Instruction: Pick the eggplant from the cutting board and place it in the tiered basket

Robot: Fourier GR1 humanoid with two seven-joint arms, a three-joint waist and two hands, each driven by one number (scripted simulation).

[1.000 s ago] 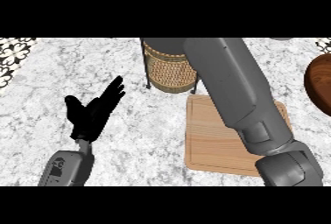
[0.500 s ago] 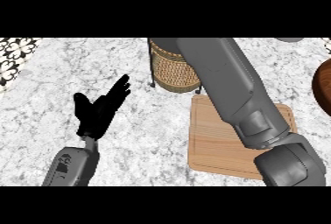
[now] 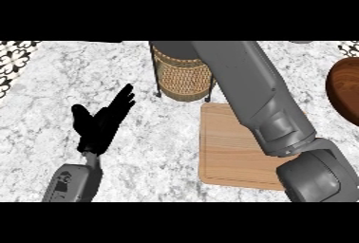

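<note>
The light wooden cutting board (image 3: 228,159) lies right of centre with nothing showing on it. I see no eggplant anywhere. The wicker tiered basket (image 3: 181,76) stands just behind the board, on dark legs. My right forearm (image 3: 259,104) crosses over the board and the basket's right side and runs out at the top edge, so its hand is out of sight. My left hand (image 3: 101,124) is open at the left, fingers straight and pointing up and to the right, holding nothing.
A dark brown wooden bowl (image 3: 346,90) sits at the right edge. The counter (image 3: 84,71) is white-grey marble. A patterned strip (image 3: 13,57) runs along the upper left corner.
The far end of my right forearm has swung a little to the left over the basket. My left hand has barely shifted and stays open.
</note>
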